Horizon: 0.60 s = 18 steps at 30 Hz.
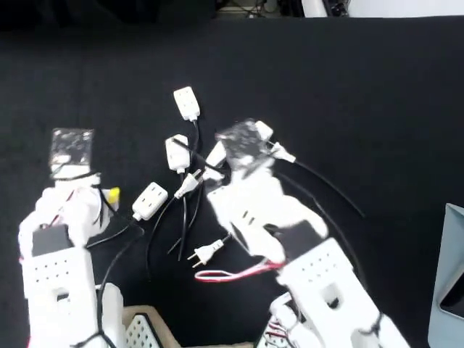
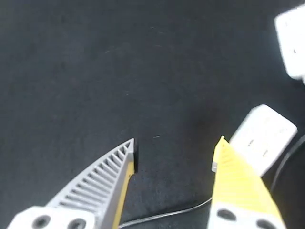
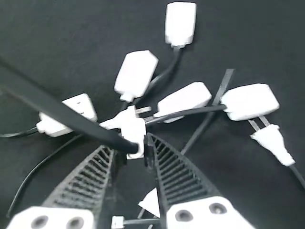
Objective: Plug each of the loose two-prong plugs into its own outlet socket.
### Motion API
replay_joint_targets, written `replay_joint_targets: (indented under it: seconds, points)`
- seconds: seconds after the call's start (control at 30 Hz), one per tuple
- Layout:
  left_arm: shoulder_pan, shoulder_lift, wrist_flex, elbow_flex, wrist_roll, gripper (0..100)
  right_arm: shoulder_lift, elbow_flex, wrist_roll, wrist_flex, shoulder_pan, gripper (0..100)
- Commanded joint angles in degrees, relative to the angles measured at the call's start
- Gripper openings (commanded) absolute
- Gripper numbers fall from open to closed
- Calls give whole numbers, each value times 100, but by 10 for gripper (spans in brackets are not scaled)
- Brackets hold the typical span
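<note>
Inspection at tableside.

1. Surface: the black cloth-covered table (image 1: pixel 377 87) is matt. It probably gives some grip, but it will not anchor anything.
2. Room: a grey box edge (image 1: pixel 453 275) stands at the far right, well clear of the work. A white perforated part (image 1: pixel 145 330) sits at the near edge between the arm bases.
3. Left gripper (image 2: pixel 175 143): the jaws are spread wide and hold nothing. It hangs over bare cloth just beside an outlet socket (image 2: pixel 262 138).
4. Right gripper (image 3: pixel 133 145): it is clamped on the body of a two-prong plug (image 3: pixel 132 125) among the cluster of sockets. The prongs are free and point toward the nearest socket (image 3: pixel 183 99). A black cable (image 3: pixel 57 107) lies across one finger.
5. Sockets: they are small, rigid white blocks and look light. An unrestrained socket will likely slide back under the push of insertion, so it wants bracing across its long sides.
6. Loose plugs: one (image 1: pixel 206 252) lies near the right arm, and another (image 3: pixel 271 140) lies just beside a socket (image 3: pixel 249 101). They are hard, smooth and small. The best hold is on the flat flanks of the body, behind the prongs. The cables look springy and are tangled, so they may twist a plug in the grip.
</note>
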Motion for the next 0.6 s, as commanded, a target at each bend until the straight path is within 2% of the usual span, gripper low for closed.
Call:
replay_joint_targets:
  seconds: [0.0,0.1,0.27,0.57]
  points:
    - [-286,-712,-9,338,668,267,971,-910,62,-149,-360,12]
    - [-382,-993,-9,541,800,267,1754,-1473,97,-149,-501,12]
    - [-497,-1275,-9,813,800,267,2941,-2255,571,-149,-712,12]
    - [-532,-1626,-9,1244,782,267,4382,-3240,607,-229,-949,12]
